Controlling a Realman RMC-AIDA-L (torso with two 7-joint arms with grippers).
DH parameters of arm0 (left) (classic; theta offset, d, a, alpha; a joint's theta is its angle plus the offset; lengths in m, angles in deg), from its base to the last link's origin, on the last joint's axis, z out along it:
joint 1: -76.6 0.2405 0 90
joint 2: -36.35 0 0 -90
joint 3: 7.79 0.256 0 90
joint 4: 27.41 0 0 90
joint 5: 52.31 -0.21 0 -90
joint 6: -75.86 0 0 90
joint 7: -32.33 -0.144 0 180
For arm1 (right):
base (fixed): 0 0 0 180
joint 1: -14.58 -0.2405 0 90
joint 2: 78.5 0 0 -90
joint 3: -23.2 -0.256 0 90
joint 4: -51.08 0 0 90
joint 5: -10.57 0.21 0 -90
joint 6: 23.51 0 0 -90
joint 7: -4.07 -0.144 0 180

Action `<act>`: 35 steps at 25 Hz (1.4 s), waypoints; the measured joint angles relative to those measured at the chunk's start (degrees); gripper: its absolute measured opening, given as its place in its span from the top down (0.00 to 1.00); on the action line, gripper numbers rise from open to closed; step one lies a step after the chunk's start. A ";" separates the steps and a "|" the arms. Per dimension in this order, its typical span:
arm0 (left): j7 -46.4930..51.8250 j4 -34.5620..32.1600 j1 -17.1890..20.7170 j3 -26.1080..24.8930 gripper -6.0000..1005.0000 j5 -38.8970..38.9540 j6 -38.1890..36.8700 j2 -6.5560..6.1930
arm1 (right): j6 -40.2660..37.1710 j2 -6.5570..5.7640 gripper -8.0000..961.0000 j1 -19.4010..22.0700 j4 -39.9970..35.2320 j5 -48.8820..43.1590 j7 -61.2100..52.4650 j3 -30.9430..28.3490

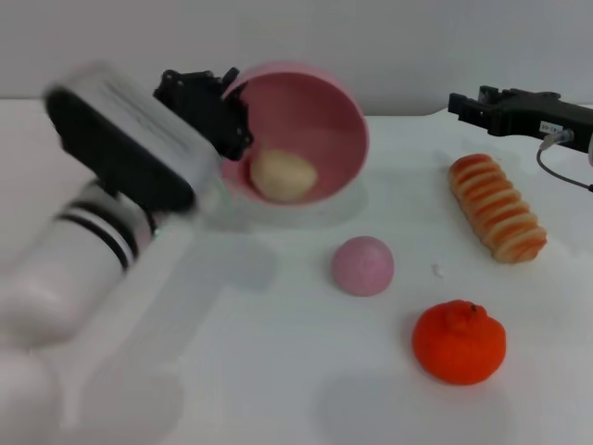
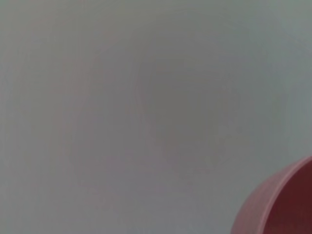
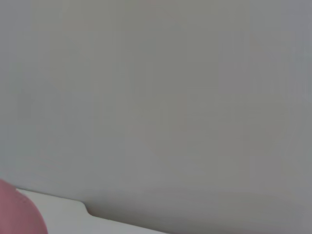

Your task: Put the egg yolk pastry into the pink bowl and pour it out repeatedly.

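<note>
My left gripper (image 1: 225, 116) clamps pink bowl (image 1: 315, 102) rim, tipped for pouring; egg yolk pastry (image 1: 283, 174) at lip, beside fingers. Right gripper (image 1: 463, 104) idle, part open.

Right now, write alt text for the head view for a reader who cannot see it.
The left gripper holds a pink bowl tipped on its side above a white table, a beige pastry at its lower lip. Nearby lie a pink ball, an orange and a striped bread roll; the right gripper waits behind them.
</note>
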 joint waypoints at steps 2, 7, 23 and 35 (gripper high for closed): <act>-5.05 6.87 -1.81 5.00 0.99 -0.73 12.65 0.31 | 0.00 0.05 0.42 0.08 0.10 0.02 0.01 -0.05; -17.38 22.96 -7.38 14.33 0.99 1.22 37.31 0.75 | -0.14 0.14 0.42 0.06 0.36 0.05 0.03 0.08; -12.19 19.93 -7.47 17.09 0.99 19.32 45.12 0.01 | -0.10 0.24 0.42 -1.05 1.81 0.16 0.24 0.68; 8.56 -3.67 -1.55 -32.61 0.99 25.02 -35.09 -0.55 | -0.50 0.41 0.41 -4.66 4.55 0.34 4.74 5.83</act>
